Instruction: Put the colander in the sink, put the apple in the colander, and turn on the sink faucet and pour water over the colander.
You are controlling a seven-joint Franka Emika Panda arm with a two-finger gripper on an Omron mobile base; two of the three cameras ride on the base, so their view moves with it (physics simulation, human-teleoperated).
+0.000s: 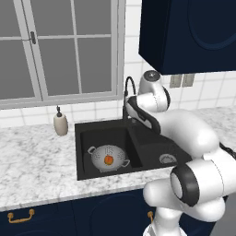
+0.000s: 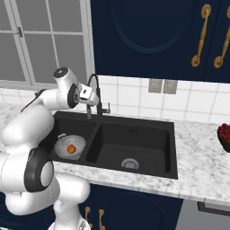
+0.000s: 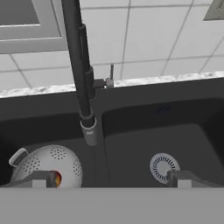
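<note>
Colander (image 1: 109, 158): in sink's (image 2: 134, 130) left basin, apple (image 1: 108, 159) inside.
Gripper (image 2: 91, 95): released, empty, by faucet (image 3: 78, 65) neck.
Lever (image 3: 110, 75): just behind-right of gripper, upright.

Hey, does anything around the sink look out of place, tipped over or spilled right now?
Nothing stands out. The colander sits upright in the sink's left basin with the apple inside it. The faucet stands over the divider, no water running, and the soap bottle is upright on the counter.
</note>
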